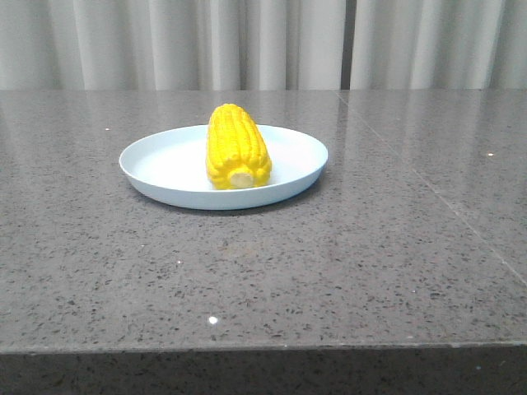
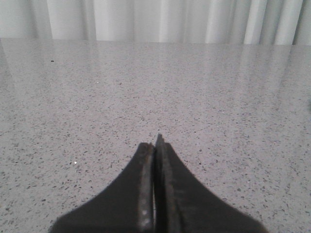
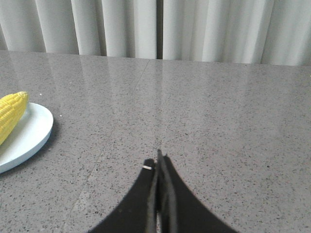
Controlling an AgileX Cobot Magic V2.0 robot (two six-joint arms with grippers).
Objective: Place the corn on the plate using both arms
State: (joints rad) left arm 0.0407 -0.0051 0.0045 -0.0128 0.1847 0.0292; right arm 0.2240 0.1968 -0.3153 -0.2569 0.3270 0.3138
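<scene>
The yellow corn (image 1: 236,147) lies on the pale blue plate (image 1: 156,160) at the middle of the table, its pale cut end facing the camera. No gripper shows in the front view. In the right wrist view the corn (image 3: 10,114) and the plate (image 3: 34,132) sit at the edge of the picture, well apart from my right gripper (image 3: 157,158), which is shut and empty above bare table. My left gripper (image 2: 156,144) is shut and empty over bare table; corn and plate are out of its view.
The grey speckled stone table (image 1: 370,247) has a seam running along its right part. Its front edge is near the bottom of the front view. White curtains (image 1: 263,41) hang behind the table.
</scene>
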